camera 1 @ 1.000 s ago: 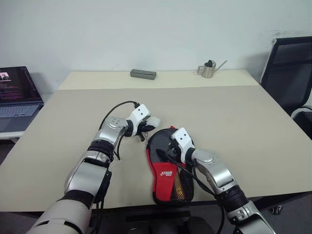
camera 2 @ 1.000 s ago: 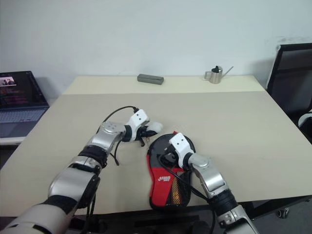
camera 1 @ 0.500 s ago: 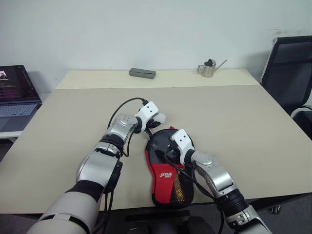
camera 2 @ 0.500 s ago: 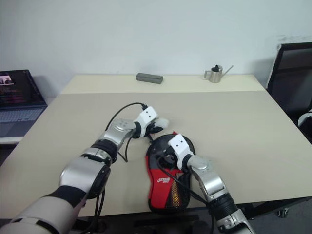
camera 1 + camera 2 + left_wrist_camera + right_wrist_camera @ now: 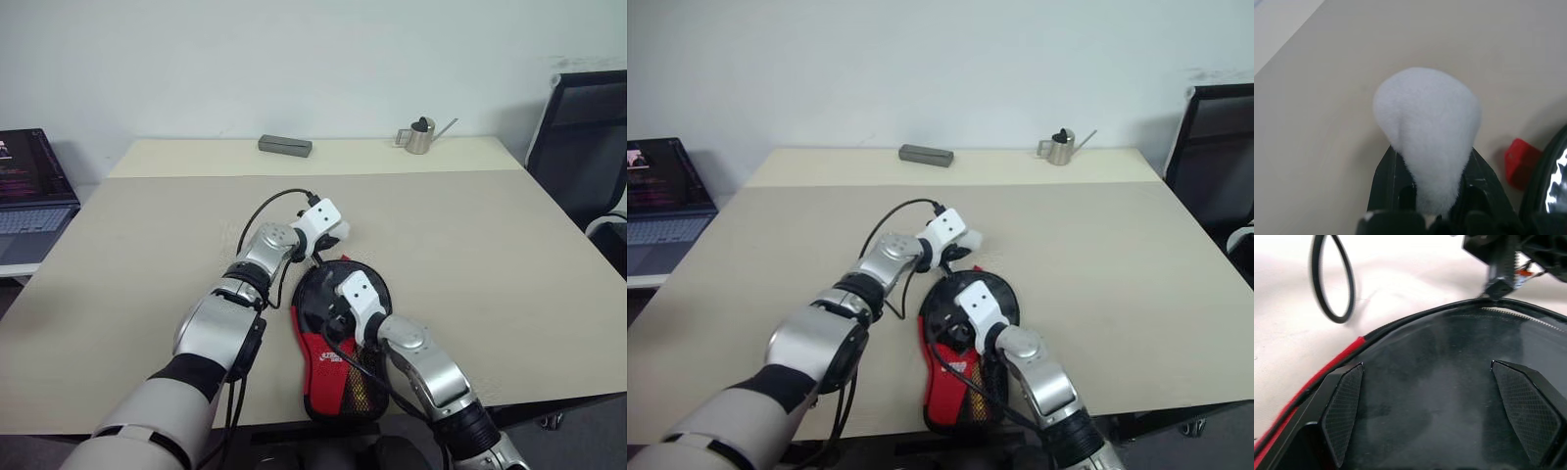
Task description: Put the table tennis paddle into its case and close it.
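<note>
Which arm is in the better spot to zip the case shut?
Probably the left. The left gripper is shut right at the far rim of the case, beside the zip teeth. The right gripper is open over the middle of the case, better for holding it down.

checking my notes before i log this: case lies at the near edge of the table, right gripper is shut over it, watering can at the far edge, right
Not quite. The right gripper is open, not shut: the right wrist view shows its two fingers standing wide apart over the case. The rest holds: the case lies at the table's near edge and the watering can stands at the far edge.
</note>
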`<action>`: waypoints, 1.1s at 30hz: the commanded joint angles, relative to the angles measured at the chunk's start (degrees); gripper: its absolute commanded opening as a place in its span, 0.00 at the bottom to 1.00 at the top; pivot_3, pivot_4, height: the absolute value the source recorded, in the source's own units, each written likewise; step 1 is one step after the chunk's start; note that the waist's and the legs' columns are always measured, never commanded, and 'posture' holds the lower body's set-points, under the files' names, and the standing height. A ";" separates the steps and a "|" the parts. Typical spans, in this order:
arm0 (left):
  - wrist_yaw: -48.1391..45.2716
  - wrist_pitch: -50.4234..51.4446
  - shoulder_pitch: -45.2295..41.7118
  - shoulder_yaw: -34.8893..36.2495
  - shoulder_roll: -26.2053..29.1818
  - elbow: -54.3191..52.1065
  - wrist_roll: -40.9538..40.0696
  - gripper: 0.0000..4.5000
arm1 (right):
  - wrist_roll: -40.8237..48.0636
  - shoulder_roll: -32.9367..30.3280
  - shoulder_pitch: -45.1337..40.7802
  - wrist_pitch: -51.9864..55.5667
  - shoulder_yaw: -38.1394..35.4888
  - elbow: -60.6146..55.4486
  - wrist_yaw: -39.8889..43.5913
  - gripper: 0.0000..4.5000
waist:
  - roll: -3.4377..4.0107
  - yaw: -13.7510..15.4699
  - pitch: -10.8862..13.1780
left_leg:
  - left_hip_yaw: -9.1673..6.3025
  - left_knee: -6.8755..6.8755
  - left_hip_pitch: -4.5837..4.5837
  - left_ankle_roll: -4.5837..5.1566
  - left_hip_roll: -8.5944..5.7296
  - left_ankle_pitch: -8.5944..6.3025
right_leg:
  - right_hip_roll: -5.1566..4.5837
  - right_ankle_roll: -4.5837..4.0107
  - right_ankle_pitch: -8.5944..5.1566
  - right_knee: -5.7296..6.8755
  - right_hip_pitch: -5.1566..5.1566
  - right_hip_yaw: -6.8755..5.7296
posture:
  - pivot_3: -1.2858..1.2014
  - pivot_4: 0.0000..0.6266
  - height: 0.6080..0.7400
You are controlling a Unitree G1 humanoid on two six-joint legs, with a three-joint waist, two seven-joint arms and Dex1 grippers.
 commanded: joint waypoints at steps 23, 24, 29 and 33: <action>4.93 -0.91 -5.30 -0.90 -10.17 0.91 8.06 0.10 | -1.73 -1.36 13.31 12.57 5.28 -1.52 -4.56 1.00 | 0.20 1.14 -0.16 | -0.01 0.02 -0.04 0.02 -0.02 -0.54 | -0.01 0.07 -0.63 -0.05 0.02 -0.03 | 0.52 0.24 1.00; 4.54 -0.94 -4.90 -1.41 -10.27 0.94 8.69 0.10 | -1.69 -1.35 13.32 12.53 5.23 -1.52 -4.60 1.00 | 0.21 1.14 -0.17 | 0.00 0.03 -0.03 0.01 -0.02 -0.56 | -0.01 0.05 -0.65 -0.04 0.02 -0.03 | 0.52 0.24 1.00; 1.78 -0.91 -3.25 -2.42 -10.48 1.01 9.71 0.10 | -1.51 -1.00 12.86 12.34 5.10 -1.16 -4.64 1.00 | 0.27 1.12 -0.21 | 0.01 0.03 -0.02 0.03 -0.02 -0.59 | -0.01 0.04 -0.67 -0.04 0.03 -0.04 | 0.52 0.24 1.00; -0.92 -0.51 -2.01 -2.57 -10.72 0.97 9.56 0.10 | -1.51 -0.69 12.47 12.17 5.19 -0.82 -4.69 1.00 | 0.30 1.11 -0.22 | 0.01 0.03 -0.02 0.04 -0.02 -0.60 | -0.01 0.03 -0.69 -0.03 0.03 -0.03 | 0.52 0.24 1.00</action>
